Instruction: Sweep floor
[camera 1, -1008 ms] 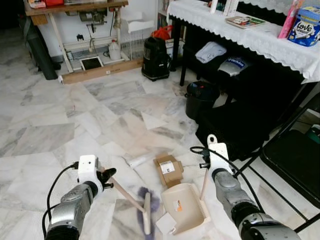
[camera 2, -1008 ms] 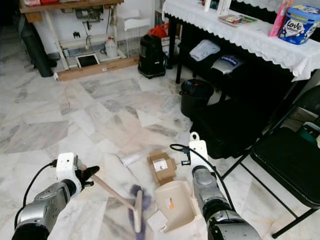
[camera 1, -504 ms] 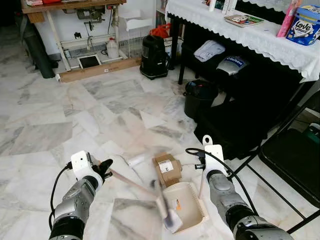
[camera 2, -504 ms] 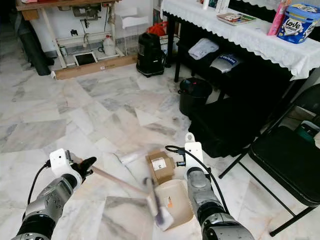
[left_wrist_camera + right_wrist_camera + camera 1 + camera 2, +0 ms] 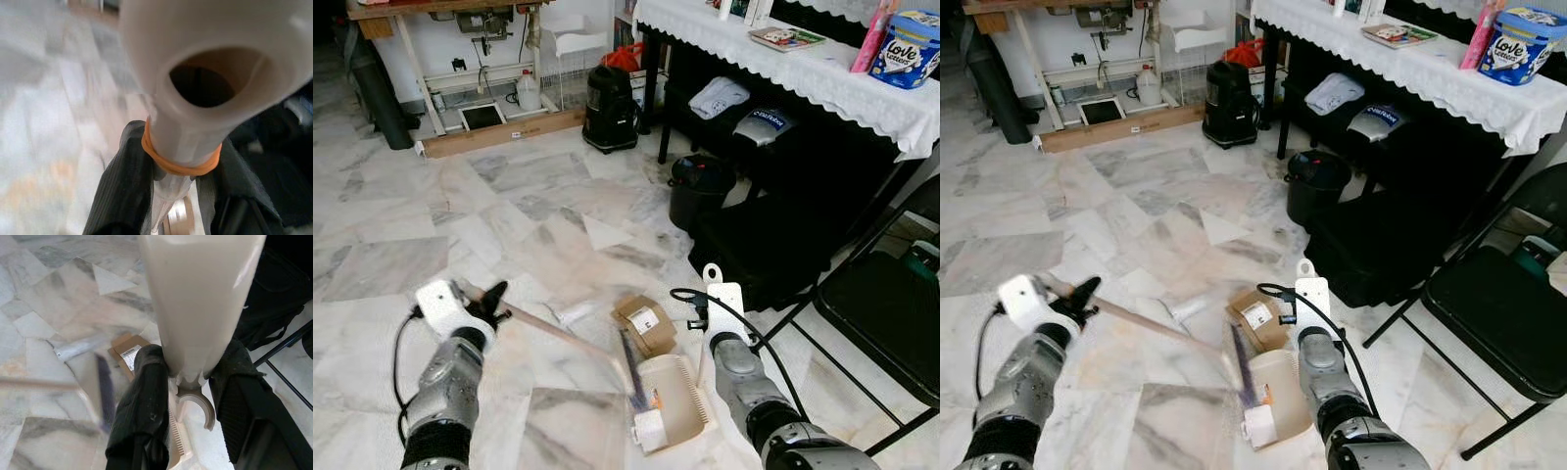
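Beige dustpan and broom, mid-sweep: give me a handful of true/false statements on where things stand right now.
1. The left gripper is shut on the broom's pale wooden handle. True.
2. The beige plastic dustpan hangs in the air above the black bucket. False: it rests on the marble floor, held by the right gripper by its handle.
3. A small white box lies at the dustpan's mouth. True.
4. The small brown cardboard box sits inside the dustpan. False: it lies on the floor just beyond it.
5. The broom's dark bristle head is at the dustpan's edge. True.
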### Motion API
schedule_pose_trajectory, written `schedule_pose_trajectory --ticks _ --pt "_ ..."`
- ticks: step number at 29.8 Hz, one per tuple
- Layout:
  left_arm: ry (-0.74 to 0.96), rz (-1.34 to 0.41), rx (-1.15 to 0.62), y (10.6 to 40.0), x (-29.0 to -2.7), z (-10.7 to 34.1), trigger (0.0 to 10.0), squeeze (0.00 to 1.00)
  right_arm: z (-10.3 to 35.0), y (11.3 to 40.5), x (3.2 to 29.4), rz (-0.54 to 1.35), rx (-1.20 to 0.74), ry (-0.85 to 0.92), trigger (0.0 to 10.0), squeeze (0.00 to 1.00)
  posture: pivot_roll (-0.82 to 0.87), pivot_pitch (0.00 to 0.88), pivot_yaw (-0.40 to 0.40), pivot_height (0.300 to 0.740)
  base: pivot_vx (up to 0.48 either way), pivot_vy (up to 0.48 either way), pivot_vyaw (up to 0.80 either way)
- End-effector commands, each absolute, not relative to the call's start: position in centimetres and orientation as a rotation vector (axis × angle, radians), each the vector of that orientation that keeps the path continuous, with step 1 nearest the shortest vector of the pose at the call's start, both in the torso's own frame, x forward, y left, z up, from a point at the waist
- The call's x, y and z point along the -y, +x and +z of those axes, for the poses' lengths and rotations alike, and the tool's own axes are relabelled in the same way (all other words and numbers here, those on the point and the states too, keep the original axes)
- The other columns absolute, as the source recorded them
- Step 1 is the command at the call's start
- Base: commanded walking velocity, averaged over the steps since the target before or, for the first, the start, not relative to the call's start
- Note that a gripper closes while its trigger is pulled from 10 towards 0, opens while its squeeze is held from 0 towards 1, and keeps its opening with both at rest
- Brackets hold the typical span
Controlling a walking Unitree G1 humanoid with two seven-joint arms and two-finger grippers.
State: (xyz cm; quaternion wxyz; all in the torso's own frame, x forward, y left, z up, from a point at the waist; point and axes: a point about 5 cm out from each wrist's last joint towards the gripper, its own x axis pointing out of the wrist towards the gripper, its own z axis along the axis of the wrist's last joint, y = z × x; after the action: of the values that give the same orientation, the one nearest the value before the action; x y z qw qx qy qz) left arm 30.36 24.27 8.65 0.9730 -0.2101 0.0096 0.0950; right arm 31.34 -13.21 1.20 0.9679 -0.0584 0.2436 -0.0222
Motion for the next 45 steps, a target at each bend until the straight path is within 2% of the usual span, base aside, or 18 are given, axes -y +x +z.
schedule_pose_trajectory --ticks 1,9,11,14,27,31,45 --pt "-0.352 0.188 0.113 30.3 -24.7 11.0 10.0 0.00 -2.4 28.1 12.8 -0.020 -0.695 -0.098 10.0 0.00 0.00 0.056 -0.025 0.740 0.000 0.000 0.00" --pt "-0.117 0.137 0.090 30.0 -24.0 11.0 10.0 0.00 -0.8 29.7 15.4 -0.097 -0.631 0.058 10.0 0.00 0.01 0.049 -0.025 0.740 0.000 0.000 0.00" --pt "-0.007 0.101 0.043 29.8 -23.4 10.5 10.0 0.00 -0.5 29.9 17.3 -0.132 -0.617 0.092 10.0 0.00 0.01 0.048 -0.024 0.740 0.000 0.000 0.00" --pt "0.074 0.055 0.001 29.6 -22.8 9.7 10.0 0.00 0.3 30.6 18.5 -0.156 -0.597 0.090 10.0 0.00 0.01 0.044 -0.023 0.740 0.000 0.000 0.00" --pt "0.136 -0.022 -0.046 29.1 -21.8 8.8 10.0 0.00 2.3 32.3 17.5 -0.162 -0.455 0.161 10.0 0.00 0.01 0.023 -0.016 0.740 0.000 0.000 0.00" --pt "0.134 -0.028 -0.027 29.2 -21.7 9.1 10.0 0.00 3.5 33.0 18.0 -0.187 -0.370 0.169 10.0 0.00 0.01 0.018 -0.015 0.740 0.000 0.000 0.00" --pt "0.154 -0.041 0.010 29.0 -21.4 9.6 10.0 0.00 5.7 34.1 18.6 -0.226 -0.248 0.174 10.0 0.00 0.01 0.007 -0.014 0.740 0.000 0.000 0.00"
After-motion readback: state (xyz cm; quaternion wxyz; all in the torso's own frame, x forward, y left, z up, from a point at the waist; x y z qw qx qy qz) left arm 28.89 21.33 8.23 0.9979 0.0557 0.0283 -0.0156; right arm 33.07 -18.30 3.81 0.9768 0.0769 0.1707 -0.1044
